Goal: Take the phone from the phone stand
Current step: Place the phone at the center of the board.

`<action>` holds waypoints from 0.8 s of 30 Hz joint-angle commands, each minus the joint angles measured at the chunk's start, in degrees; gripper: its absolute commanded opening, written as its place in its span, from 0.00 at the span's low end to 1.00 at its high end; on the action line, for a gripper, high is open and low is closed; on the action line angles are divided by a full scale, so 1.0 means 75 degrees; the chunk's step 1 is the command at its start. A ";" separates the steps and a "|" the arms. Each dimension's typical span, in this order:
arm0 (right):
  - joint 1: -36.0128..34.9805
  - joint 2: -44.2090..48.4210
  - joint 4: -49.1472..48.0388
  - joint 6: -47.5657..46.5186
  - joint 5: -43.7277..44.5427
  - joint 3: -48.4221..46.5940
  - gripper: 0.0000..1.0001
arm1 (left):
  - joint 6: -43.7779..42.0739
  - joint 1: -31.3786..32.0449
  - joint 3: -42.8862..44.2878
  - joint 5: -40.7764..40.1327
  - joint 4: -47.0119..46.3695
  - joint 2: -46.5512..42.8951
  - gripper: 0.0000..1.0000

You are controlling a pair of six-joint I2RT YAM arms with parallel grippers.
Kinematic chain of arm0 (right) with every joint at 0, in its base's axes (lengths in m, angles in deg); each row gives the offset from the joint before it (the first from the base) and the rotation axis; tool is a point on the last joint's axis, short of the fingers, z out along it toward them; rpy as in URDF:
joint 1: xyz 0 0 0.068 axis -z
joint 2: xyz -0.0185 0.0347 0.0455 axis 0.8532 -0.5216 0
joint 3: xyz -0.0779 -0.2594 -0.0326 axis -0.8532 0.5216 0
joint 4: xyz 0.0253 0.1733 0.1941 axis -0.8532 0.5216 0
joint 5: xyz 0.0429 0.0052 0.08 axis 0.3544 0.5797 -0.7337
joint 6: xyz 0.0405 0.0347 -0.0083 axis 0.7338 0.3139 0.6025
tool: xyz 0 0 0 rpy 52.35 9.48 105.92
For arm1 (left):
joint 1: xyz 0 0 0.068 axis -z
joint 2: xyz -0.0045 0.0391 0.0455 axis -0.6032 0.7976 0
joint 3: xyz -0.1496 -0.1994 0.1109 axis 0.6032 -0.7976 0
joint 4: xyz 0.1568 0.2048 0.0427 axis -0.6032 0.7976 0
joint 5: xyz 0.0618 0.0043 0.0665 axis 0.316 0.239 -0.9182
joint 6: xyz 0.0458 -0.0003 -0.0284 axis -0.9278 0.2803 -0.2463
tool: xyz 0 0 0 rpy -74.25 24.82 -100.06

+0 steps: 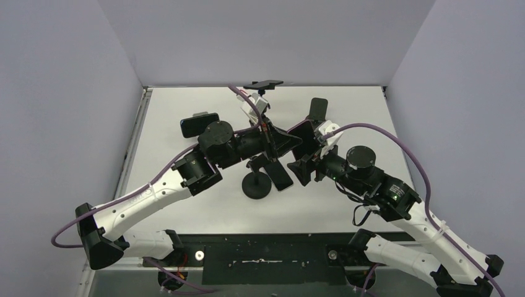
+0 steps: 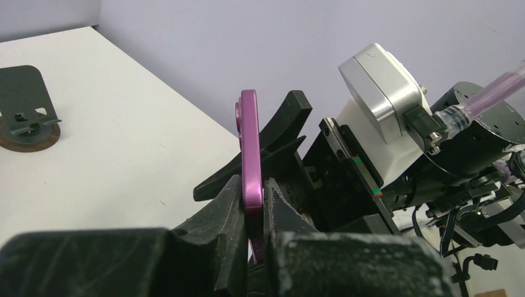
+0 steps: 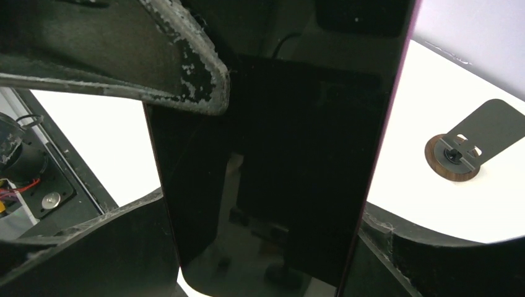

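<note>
Robot lab cell; plain walls (image 1: 62,93), white table (image 1: 173,105)

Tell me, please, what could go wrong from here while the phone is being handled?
1. The left end effector and the right end effector both grip the phone. If the arms move unevenly, it may twist or slip.
2. The left fingers pinch only a narrow strip at the phone's edge, so that hold looks weak.
3. The black stand sits close beside the left arm and could be knocked over.

table (image 1: 173,102): white | bent plate (image 3: 480,133): dark, upright | base (image 3: 458,167): round, wooden
</note>
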 commanded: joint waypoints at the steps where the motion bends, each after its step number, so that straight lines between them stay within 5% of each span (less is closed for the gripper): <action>1: -0.0047 0.0091 -0.0576 -0.0047 -0.0757 -0.0284 0.44 | 0.0039 0.0023 -0.0344 -0.0011 -0.1051 -0.0205 0.00; 8: -0.0055 0.0236 -0.0753 0.0361 -0.1884 -0.0173 0.96 | 0.0108 -0.0058 -0.1032 -0.0418 -0.1577 -0.0957 0.00; 15: -0.0037 0.0322 -0.0970 0.0787 -0.2398 -0.0102 1.00 | 0.0130 -0.0215 -0.1644 -0.0449 -0.1588 -0.1798 0.00; 24: 0.0146 0.0080 -0.2664 0.1829 -0.4697 0.0106 0.89 | 0.0057 -0.0667 -0.2660 0.1402 -0.2073 -0.3323 0.00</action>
